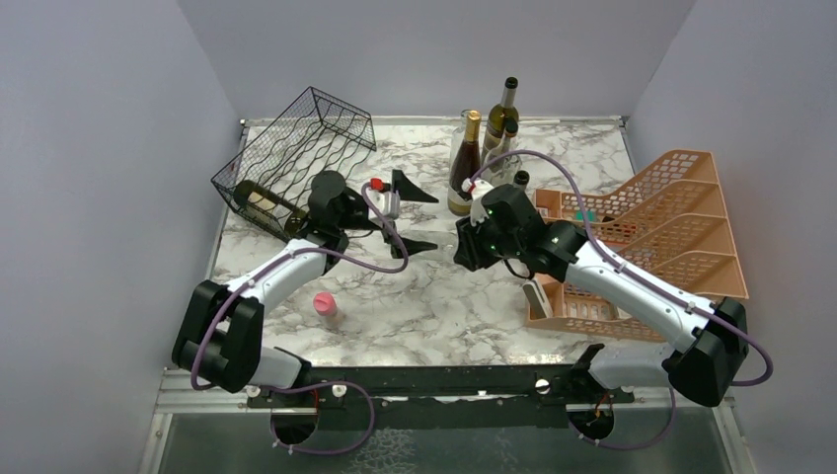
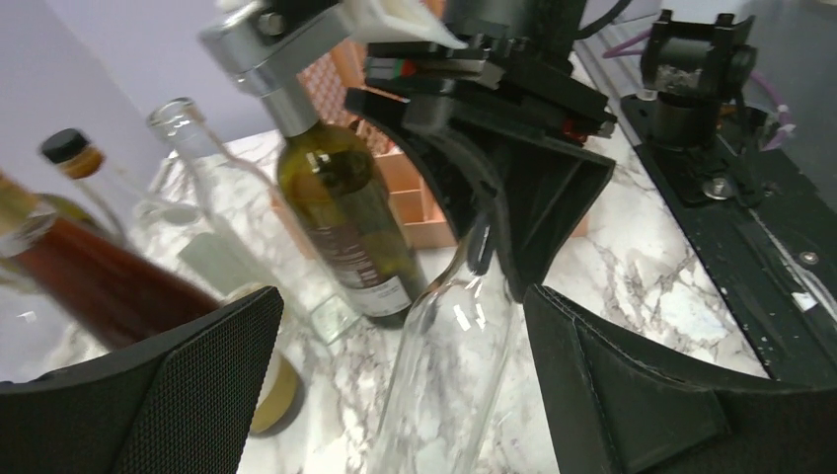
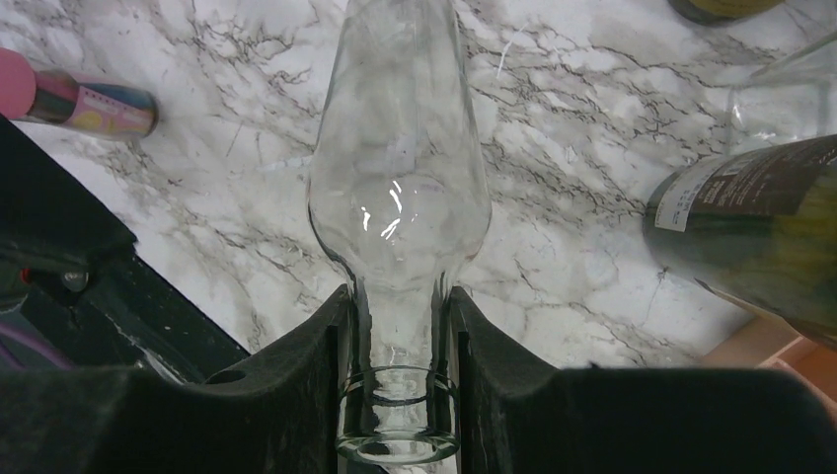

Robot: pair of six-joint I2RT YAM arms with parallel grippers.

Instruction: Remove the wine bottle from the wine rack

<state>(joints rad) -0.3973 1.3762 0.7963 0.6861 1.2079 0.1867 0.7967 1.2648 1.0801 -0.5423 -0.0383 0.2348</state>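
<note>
The wine rack (image 1: 296, 148) sits tilted at the far left of the table. A dark bottle (image 1: 265, 204) lies in a cell at its near-left end. Just right of the rack, the left gripper (image 1: 434, 222) has its fingers (image 2: 197, 385) spread wide on either side of a clear bottle (image 3: 400, 168), not touching it. Further right of the rack, the right gripper (image 3: 400, 306) is clamped on that bottle's neck. The bottle's body points back toward the rack, and it is clear of the wires.

To my eye this is a handover, with the clear bottle off the rack and carried by the right arm alone. Next, the left arm should close its gripper on the bottle. Then the right arm needs to let go of the bottle, leaving it held by the left gripper. If the dark bottle is the one meant, it is not yet touched.
</note>
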